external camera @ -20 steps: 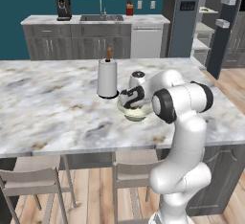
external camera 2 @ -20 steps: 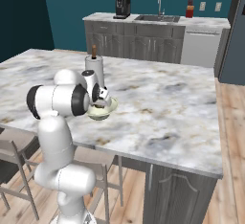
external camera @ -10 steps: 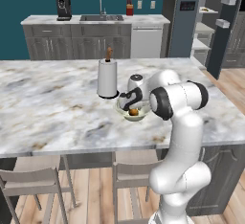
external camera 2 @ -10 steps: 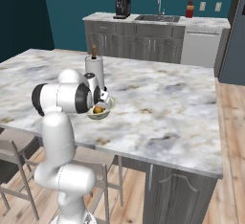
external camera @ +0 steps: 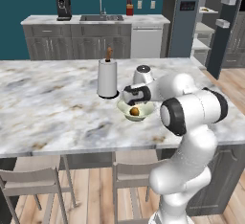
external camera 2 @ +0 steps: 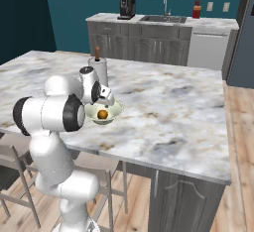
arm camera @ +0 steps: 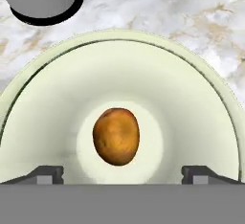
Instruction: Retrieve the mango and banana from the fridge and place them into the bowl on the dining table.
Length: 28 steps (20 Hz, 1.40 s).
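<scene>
- The mango [arm camera: 116, 136], orange-brown and roundish, lies loose at the centre of the pale cream-green bowl [arm camera: 191, 103]; from the left base view the mango [external camera: 135, 111] shows as a small orange spot inside the bowl [external camera: 125, 109].
- The tool [arm camera: 122, 174] hangs directly above the bowl, its dark tips spread wide at either side of the fruit and touching nothing.
- The bowl [external camera 2: 113, 112] stands on the marble-patterned surface [external camera: 48, 108], just beside a white paper towel roll [external camera: 107, 78] on a dark base.
- Behind, the slate-blue fridge [external camera: 186, 22] stands with its white shelves [external camera: 210, 27] exposed.
- A grey chair [external camera: 36, 182] sits tucked at the surface's near edge.
</scene>
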Available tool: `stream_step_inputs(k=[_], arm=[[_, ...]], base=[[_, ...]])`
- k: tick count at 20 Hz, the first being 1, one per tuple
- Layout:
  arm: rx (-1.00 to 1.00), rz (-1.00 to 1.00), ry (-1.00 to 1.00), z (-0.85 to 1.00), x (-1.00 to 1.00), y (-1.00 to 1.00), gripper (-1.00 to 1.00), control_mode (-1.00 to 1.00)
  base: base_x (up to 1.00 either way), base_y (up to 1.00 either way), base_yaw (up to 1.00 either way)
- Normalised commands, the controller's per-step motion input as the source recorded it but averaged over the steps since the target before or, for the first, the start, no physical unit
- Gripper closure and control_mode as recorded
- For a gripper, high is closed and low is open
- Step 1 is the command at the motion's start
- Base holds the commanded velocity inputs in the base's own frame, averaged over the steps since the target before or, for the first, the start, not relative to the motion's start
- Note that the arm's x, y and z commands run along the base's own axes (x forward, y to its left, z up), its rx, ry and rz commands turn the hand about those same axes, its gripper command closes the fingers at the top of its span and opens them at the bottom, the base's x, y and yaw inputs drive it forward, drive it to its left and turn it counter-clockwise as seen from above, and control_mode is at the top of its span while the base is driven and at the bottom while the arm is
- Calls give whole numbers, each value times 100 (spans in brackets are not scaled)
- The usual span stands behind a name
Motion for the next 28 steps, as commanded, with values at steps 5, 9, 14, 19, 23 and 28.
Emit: stream_step_inputs(k=[5, 9, 14, 19, 23, 28], arm=[[1, -3, -15, 93, -100, -46, -100, -100], [4, 0, -15, 71, -100, -39, -100, -100], [2, 1, -24, 67, -100, -12, -100, -100], [0, 4, -25, 69, -100, 0, -100, -100], [0, 4, -20, 66, -100, 0, -100, -100], [0, 4, -9, 49, -71, 0, -100, 100]], base=[[0, 0, 0], [0, 0, 0], [0, 0, 0], [0, 0, 0], [0, 0, 0], [-17, -2, 0]])
